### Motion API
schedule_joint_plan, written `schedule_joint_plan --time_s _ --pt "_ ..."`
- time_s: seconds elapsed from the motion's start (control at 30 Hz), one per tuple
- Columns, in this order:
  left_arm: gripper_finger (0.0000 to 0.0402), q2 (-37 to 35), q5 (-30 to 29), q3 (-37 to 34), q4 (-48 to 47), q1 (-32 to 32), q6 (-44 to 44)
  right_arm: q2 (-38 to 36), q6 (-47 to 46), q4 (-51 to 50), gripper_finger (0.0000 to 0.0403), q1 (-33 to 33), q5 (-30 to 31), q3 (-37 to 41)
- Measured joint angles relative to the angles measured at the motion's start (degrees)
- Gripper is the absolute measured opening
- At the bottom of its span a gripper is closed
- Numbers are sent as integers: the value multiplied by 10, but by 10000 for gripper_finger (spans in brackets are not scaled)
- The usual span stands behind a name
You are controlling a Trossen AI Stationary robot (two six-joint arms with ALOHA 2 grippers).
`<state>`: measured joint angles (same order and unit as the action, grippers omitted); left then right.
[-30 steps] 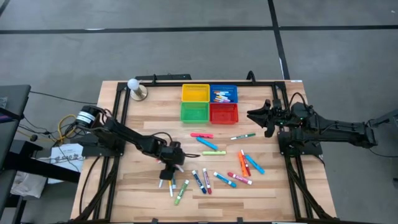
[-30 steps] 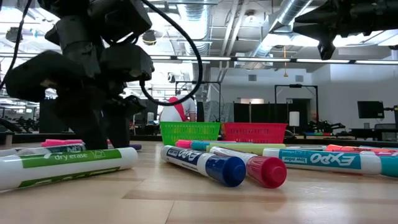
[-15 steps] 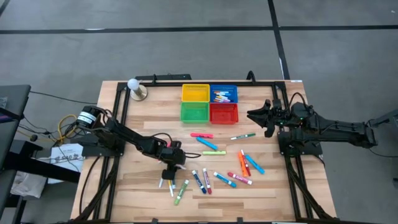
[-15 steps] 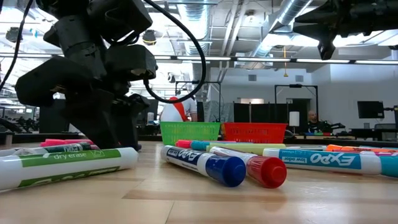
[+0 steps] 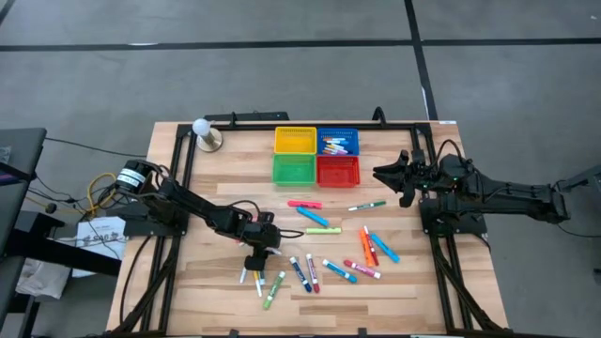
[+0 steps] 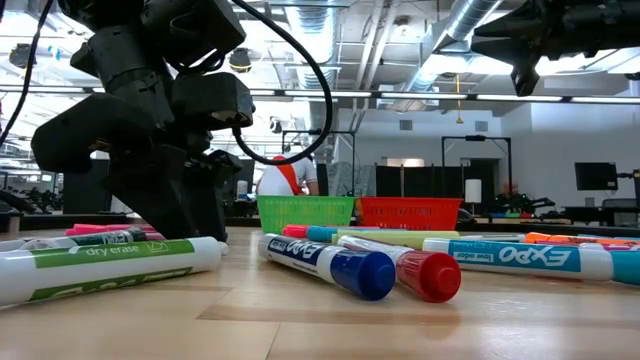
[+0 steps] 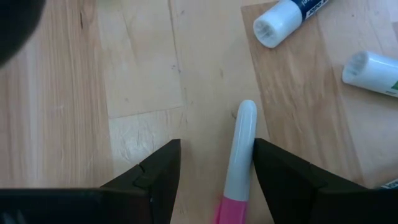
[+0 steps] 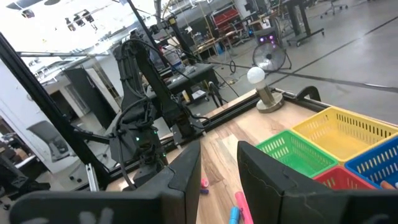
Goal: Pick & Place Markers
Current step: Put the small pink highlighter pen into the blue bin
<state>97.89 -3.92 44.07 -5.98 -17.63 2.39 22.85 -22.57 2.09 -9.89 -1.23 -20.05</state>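
Left gripper (image 7: 211, 171) was down on the counter (image 5: 216, 282), fingers spread around a pink marker (image 7: 238, 158) beside the green marker (image 5: 273, 290). Marker sat against one finger; centring first would probably help. Right gripper (image 5: 383, 173) waited well away, fingers part-closed, empty.

Table (image 5: 216, 291): pale wood planks, smooth matt grain. Markers (image 6: 330, 262): glossy plastic barrels, printed labels. Baskets (image 5: 295, 141): coloured plastic mesh. Left gripper (image 7: 211, 171) fingers: matt dark plastic. Frame rails (image 5: 178, 169): black metal.

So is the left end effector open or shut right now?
Open: the left end effector straddles a pink marker lying flat on the table, fingers not yet closed on it.
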Motion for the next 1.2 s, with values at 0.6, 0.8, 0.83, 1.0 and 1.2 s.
schedule_joint_plan --time_s 0.6,0.8,0.83,1.0,1.2 --pt "198 0 0 0 0 0 0 0 0 0 95 0 0 0" --pt "198 0 0 1 -13 0 1 0 0 0 95 0 0 0" --pt "198 0 0 1 -15 0 1 0 0 0 95 0 0 0" --pt "198 -1 0 1 -21 0 1 0 0 0 95 0 0 0" --pt "198 -1 11 1 -23 0 13 0 0 0 95 0 0 0"
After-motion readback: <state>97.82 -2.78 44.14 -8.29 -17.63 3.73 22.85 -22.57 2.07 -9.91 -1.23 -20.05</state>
